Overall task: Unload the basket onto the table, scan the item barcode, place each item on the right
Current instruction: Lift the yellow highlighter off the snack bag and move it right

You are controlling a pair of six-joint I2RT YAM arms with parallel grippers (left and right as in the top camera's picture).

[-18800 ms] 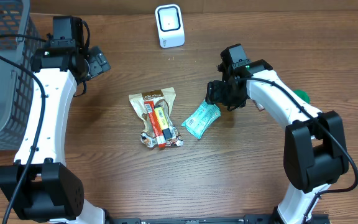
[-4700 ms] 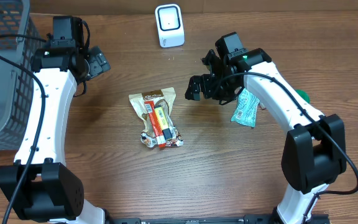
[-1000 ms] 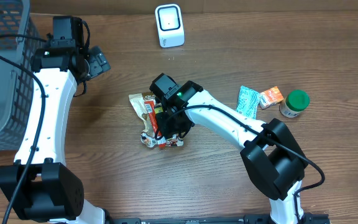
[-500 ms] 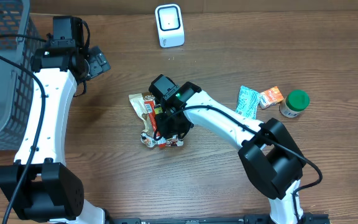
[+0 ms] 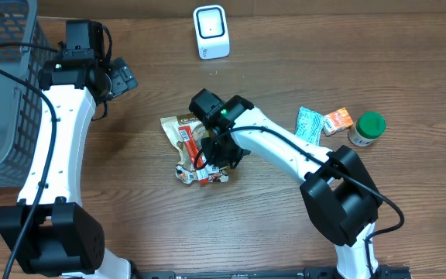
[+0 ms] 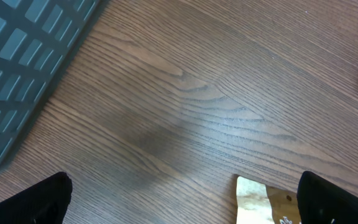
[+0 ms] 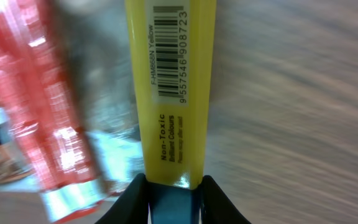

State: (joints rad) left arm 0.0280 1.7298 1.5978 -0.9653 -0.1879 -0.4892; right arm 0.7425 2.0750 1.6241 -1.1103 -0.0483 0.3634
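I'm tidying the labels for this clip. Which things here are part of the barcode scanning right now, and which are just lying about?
In the job:
yellow marker, gripped in the right tool, barcode showing
white scanner, at the back

Lying about, for now:
brown pouch
red pack
teal packet
orange box
green-lidded jar
grey basket

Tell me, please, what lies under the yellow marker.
Beside the yellow marker, a red packet, silvery wrapping and wood table show; directly beneath is covered.
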